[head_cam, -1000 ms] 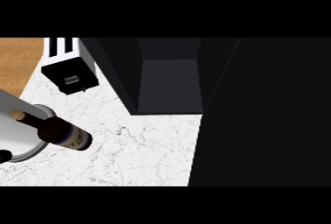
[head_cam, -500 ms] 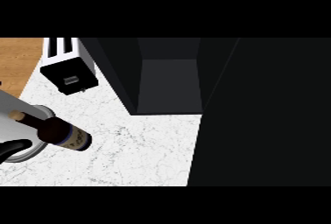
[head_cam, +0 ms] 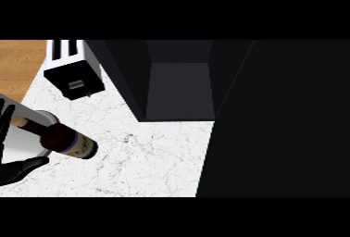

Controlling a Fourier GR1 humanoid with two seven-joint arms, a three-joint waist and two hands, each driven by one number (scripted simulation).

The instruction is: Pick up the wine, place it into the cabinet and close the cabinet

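Wine (head_cam: 68, 141): glass, so I judge it heavy, slick, breakable; upright, well left of the open cabinet (head_cam: 181, 88). My left hand (head_cam: 21, 170) beside it, mostly cropped; I cannot tell whether fingers grip. Best hold: round the body.

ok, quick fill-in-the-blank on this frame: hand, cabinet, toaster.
The left hand is beside the ____ on the counter.
The cabinet stands ____, its dark inside showing.
The toaster sits to the cabinet's ____ in the head view.
Missing words: wine bottle; open; left.
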